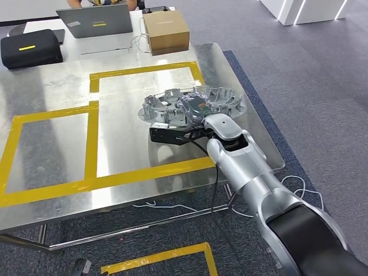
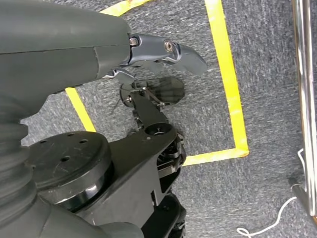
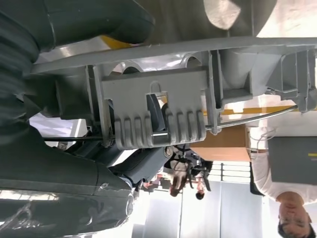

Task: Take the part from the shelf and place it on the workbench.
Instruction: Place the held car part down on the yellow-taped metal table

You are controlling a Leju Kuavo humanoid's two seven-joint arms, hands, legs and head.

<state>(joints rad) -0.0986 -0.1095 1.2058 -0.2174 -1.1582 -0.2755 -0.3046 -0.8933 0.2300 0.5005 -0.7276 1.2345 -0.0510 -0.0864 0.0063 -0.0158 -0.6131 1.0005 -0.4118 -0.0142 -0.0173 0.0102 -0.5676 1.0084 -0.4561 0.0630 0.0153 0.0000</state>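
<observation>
The round grey plastic part (image 1: 193, 104), ribbed and cut through with openings, sits over the right half of the polished metal surface (image 1: 52, 86), near its right-hand edge and partly across the yellow tape (image 1: 91, 144) that marks out rectangles on the steel. To the left of the part the surface is bare taped metal, with wide room; to the right, only a narrow strip of sheet before the edge and the grey carpet (image 1: 312, 86) beyond. The right robot hand (image 1: 191, 118) reaches in from the lower right on a silver arm and grips the part's near rim; in the right wrist view its thumb lies over the rim (image 3: 157, 111) and darker fingers under it. At the far end of the surface stand a cardboard box (image 1: 165, 30), a grey laptop (image 1: 95, 20) and a black case (image 1: 30, 49). The left robot hand (image 2: 157, 54) hangs over carpet and yellow floor tape (image 2: 228, 84), fingers loosely extended, holding nothing
</observation>
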